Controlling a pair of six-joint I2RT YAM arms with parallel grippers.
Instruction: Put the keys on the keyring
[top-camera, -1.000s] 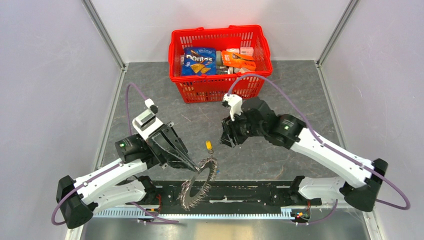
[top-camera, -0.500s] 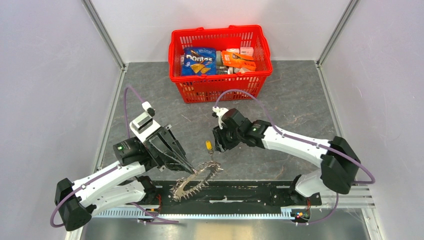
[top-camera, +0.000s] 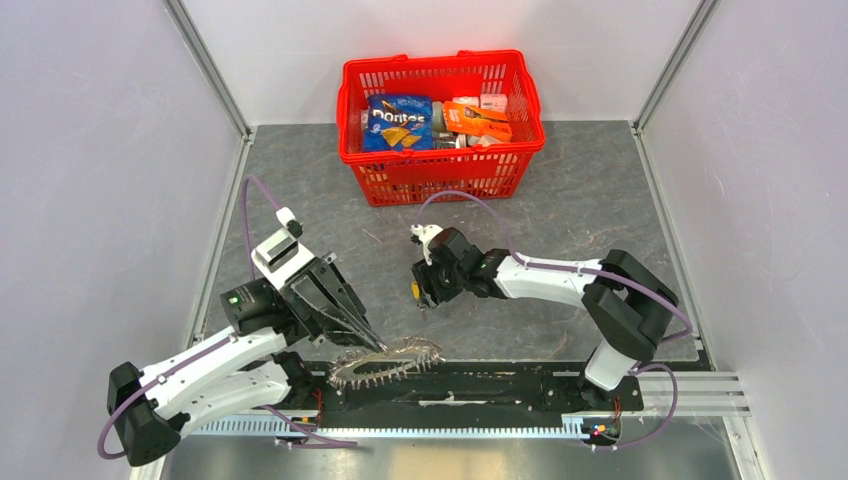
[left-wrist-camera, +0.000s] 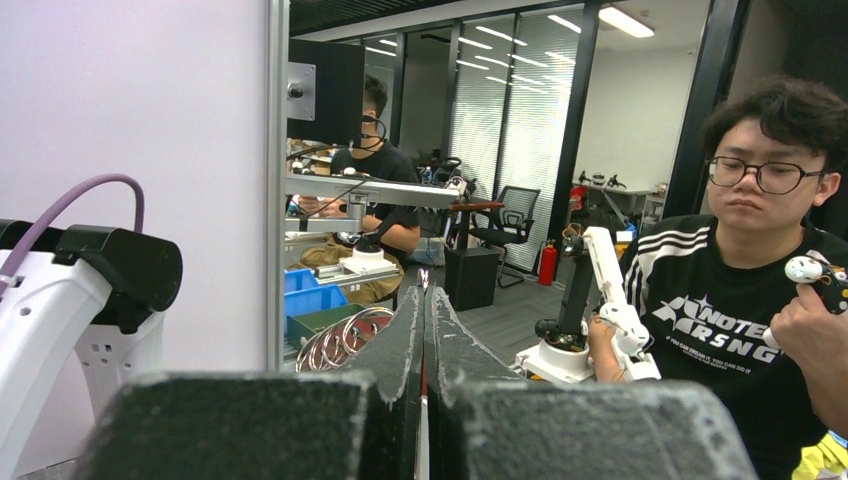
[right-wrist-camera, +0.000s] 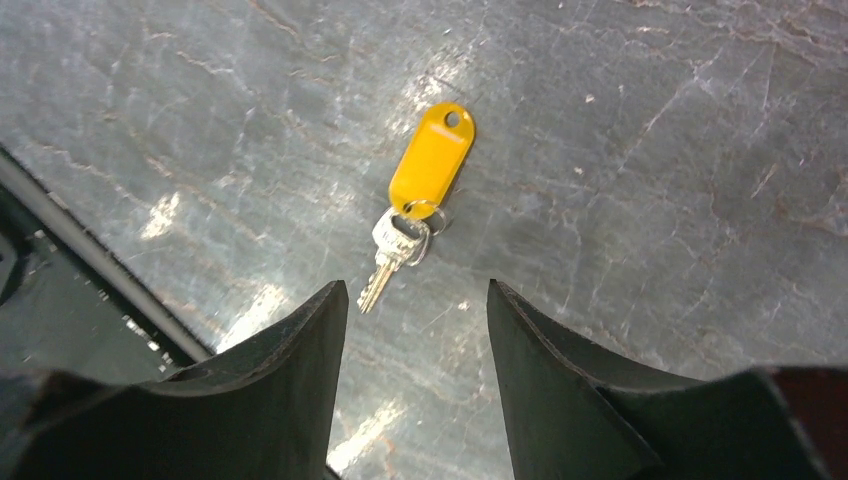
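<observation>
The keyring (top-camera: 392, 360), a toothed grey ring of silver keys, hangs in the air in front of the black rail at the table's near edge. My left gripper (top-camera: 372, 345) is shut on its far rim; in the left wrist view its fingers (left-wrist-camera: 408, 330) are pressed together with a thin metal edge between them. The yellow key (right-wrist-camera: 432, 160), with a silver blade (right-wrist-camera: 388, 258), lies on the grey table just beyond my open, empty right gripper (right-wrist-camera: 417, 292). From above, the right gripper (top-camera: 424, 292) hovers over this key (top-camera: 414, 291). The dark key is out of view.
A red basket (top-camera: 440, 168) with a Doritos bag and boxes stands at the back centre. The black rail (top-camera: 500, 385) runs along the near edge. Grey walls close both sides. A person sits beyond the cell in the left wrist view (left-wrist-camera: 770, 260).
My left gripper has barely moved, but the keyring has turned. My right arm has swung left and down over the yellow key.
</observation>
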